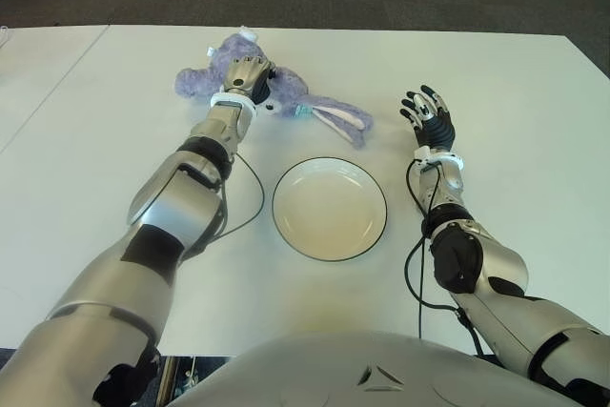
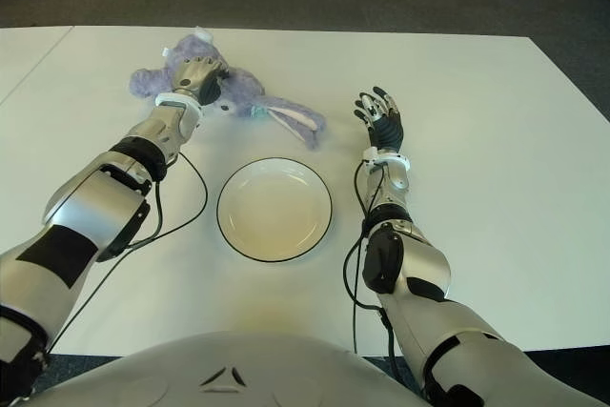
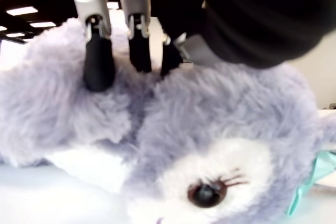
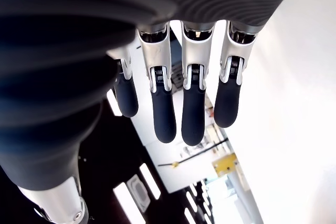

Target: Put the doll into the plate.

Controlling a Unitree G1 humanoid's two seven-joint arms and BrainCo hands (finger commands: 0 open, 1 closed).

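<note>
White table (image 1: 534,188): the purple plush doll (image 1: 315,107) lies on it at the far side, beyond the plate (image 1: 286,226), outside it and apart from the rim. Plate is white with a dark rim, near centre, nothing in it. Left hand (image 1: 248,73) is on top of the doll, fingers (image 3: 98,66) pressed into the fur, grasping it. Right hand (image 1: 429,119) shows right of the plate, fingers extended and relaxed, holding nothing.

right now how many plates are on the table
1. The plate sits empty on the white table, nearer the robot than the doll, between its arms. The left hand presses its fingers into the doll; the right hand shows right of the plate.
</note>
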